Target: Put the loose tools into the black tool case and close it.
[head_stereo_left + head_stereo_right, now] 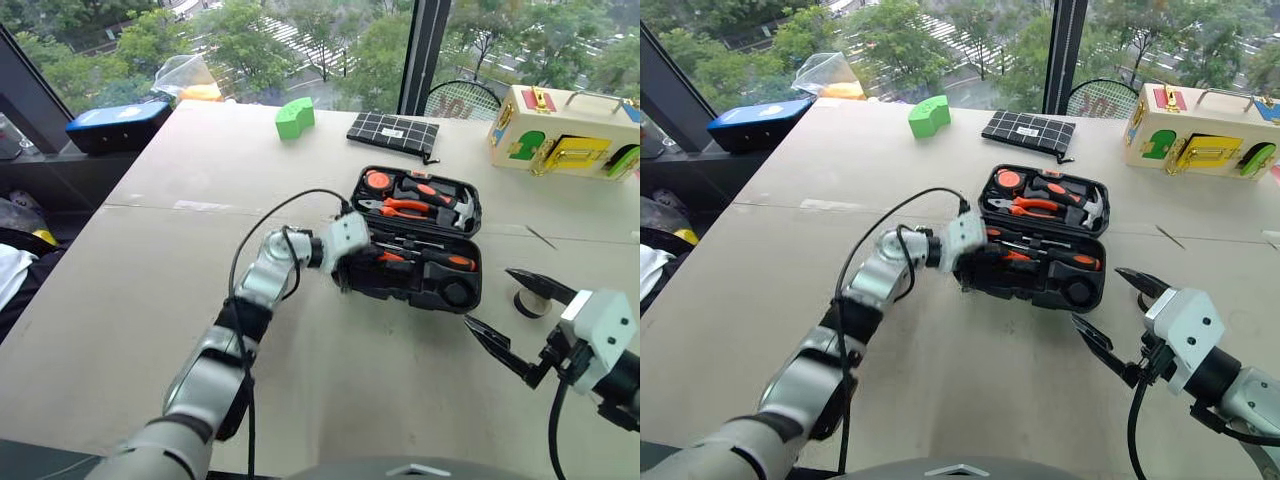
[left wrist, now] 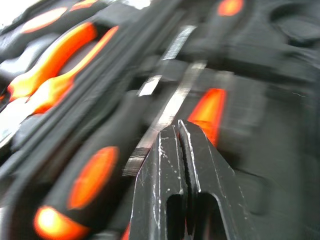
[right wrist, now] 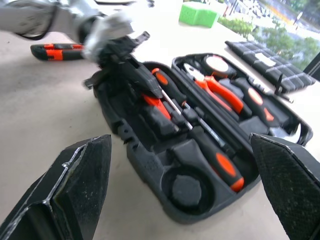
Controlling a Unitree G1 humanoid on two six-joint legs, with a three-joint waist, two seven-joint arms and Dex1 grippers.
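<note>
The black tool case (image 1: 462, 228) lies open in the middle of the table. Two black-and-orange screwdrivers (image 1: 436, 259) (image 3: 162, 82) lie in its near half. My left gripper (image 2: 178, 125) is shut, with nothing showing between its fingers. It is down at the left end of that near half (image 3: 125, 62), its tips over a screwdriver shaft. The utility knife (image 3: 57, 51) lies on the table behind my left arm. A small black tape roll (image 1: 530, 303) sits on the table right of the case. My right gripper (image 1: 487, 294) hangs open near the case's right front corner, holding nothing.
Orange-handled pliers (image 1: 405, 207) and a hammer sit in the case's far half. At the back of the table are a green block (image 1: 294, 117), a grid-patterned pouch (image 1: 393, 132) and a wooden latch box (image 1: 565, 130). A blue case (image 1: 118, 124) rests off the table's left corner.
</note>
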